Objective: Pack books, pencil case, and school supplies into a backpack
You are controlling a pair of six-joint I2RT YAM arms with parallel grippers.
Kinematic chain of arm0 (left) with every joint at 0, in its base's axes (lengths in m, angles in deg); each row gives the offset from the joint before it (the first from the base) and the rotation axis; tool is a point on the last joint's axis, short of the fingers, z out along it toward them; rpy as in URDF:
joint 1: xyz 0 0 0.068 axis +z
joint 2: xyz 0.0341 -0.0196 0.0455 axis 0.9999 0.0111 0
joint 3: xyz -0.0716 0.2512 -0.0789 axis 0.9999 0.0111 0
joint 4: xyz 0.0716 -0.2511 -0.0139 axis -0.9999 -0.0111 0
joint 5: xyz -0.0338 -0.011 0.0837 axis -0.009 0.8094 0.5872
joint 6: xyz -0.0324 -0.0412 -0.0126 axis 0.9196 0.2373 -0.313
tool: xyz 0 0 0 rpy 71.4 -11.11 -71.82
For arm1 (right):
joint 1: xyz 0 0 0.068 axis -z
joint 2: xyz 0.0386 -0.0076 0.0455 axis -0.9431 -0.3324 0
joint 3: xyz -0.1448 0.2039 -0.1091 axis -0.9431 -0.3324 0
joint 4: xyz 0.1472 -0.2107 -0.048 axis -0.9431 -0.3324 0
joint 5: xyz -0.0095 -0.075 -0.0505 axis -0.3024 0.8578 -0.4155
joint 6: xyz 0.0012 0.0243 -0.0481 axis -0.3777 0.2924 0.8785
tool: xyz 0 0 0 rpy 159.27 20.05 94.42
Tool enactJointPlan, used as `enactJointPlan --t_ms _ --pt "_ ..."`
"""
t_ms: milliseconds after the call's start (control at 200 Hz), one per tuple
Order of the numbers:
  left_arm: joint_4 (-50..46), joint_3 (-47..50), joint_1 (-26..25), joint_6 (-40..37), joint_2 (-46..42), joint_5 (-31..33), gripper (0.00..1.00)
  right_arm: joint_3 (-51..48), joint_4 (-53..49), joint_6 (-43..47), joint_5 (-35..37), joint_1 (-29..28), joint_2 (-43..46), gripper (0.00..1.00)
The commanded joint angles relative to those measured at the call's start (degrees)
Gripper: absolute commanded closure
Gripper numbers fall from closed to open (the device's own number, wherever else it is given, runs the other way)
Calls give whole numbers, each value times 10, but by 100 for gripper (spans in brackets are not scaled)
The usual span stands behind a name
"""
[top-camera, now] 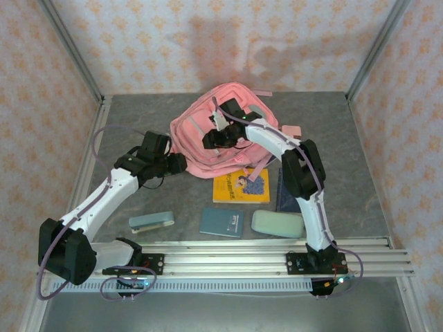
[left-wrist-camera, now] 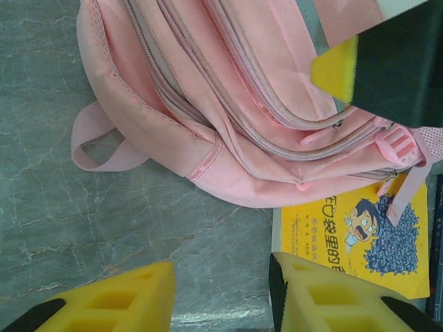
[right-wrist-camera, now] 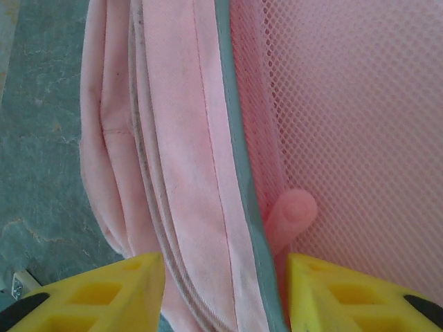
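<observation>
backpack (top-camera: 208,149): one, far middle of table (top-camera: 124,124).
books: three counted: yellow book (top-camera: 240,185) touching backpack, teal notebook (top-camera: 221,222), navy book (top-camera: 284,197).
pencil case (top-camera: 277,223): one, beside teal notebook.
stapler (top-camera: 151,222): one.
my left gripper (left-wrist-camera: 221,290): fingers partly open, empty.
my right gripper (right-wrist-camera: 225,277): fingers apart, straddling backpack's edge.

Grey table (top-camera: 124,124) with backpack (top-camera: 190,135), books (top-camera: 240,185), pouch (top-camera: 277,223)

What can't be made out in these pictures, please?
- Dark book: in the top view, the right arm covers most of it.
- Yellow book: in the left wrist view, its upper edge lies under the backpack.
- Small pink thing right of the backpack: in the top view, too small to identify.
- Backpack's inside: in the right wrist view, close-up folds and mesh hide any opening.
</observation>
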Motion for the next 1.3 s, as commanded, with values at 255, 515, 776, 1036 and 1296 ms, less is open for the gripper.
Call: enactJointPlan --t_ms 255,515,776,1036,1296 --pt "-5 -7 2 -17 0 -5 60 26 -15 -14 -68 -4 -31 85" --pt "-20 -34 2 -42 -14 -24 60 24 61 -106 -43 15 74 100" --pt "-43 -65 -32 -77 -12 0 63 26 176 -317 -123 56 118 100" --pt "-79 -149 -105 -121 49 80 61 38 268 -455 -164 70 131 100" --pt "-106 -218 -130 -163 104 141 59 45 265 -466 -175 70 133 100"
